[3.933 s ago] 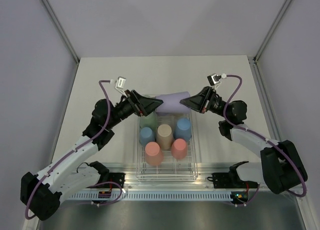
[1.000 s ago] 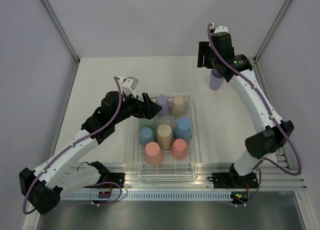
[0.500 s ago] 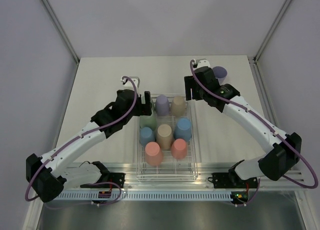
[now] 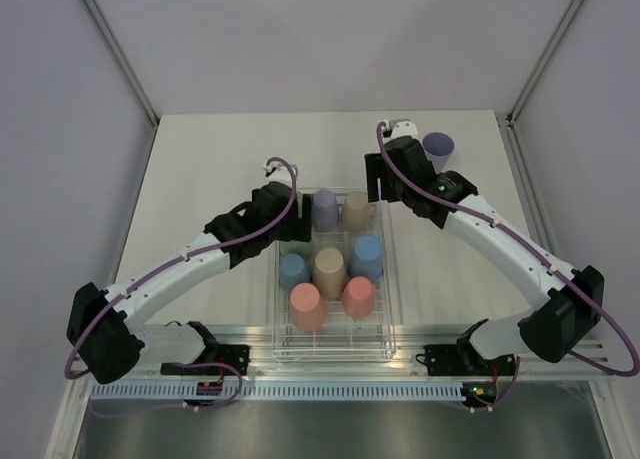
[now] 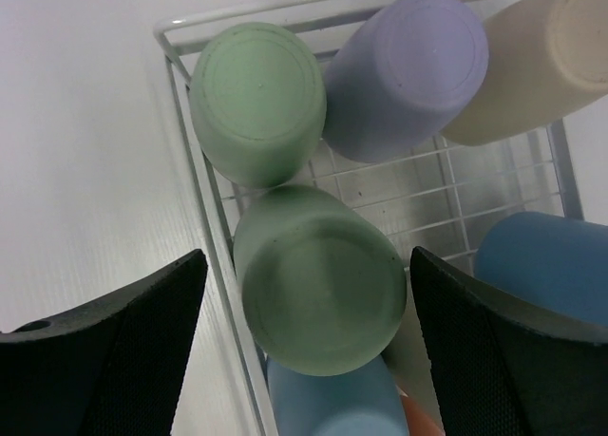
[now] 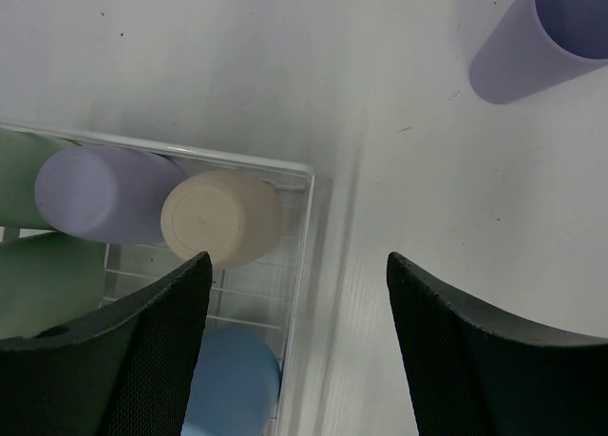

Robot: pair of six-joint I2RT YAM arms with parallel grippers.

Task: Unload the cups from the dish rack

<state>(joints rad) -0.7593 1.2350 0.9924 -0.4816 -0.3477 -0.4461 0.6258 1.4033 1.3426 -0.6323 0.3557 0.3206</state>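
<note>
The clear dish rack (image 4: 385, 309) holds several upside-down cups. My left gripper (image 5: 306, 262) (image 4: 291, 223) hangs open over the rack's far left part, its fingers either side of a green cup (image 5: 318, 282) (image 4: 297, 245) with gaps to it. A second green cup (image 5: 258, 102), a purple cup (image 5: 404, 75) and a beige cup (image 5: 532, 61) stand beyond it. My right gripper (image 6: 299, 262) (image 4: 377, 187) is open and empty above the rack's far right corner (image 6: 306, 184). One purple cup (image 6: 541, 28) (image 4: 437, 148) stands upright on the table, back right.
Further cups in the rack are two blue ones (image 4: 293, 271) (image 4: 366, 257), a beige one (image 4: 329, 271) and two coral ones (image 4: 307, 305) (image 4: 358, 296). Grey walls enclose the white table (image 4: 200, 169) on three sides.
The right arm set the purple cup upright at the back right, let go and swung back over the rack corner. The left gripper moved over the green cup and its jaws have narrowed.
</note>
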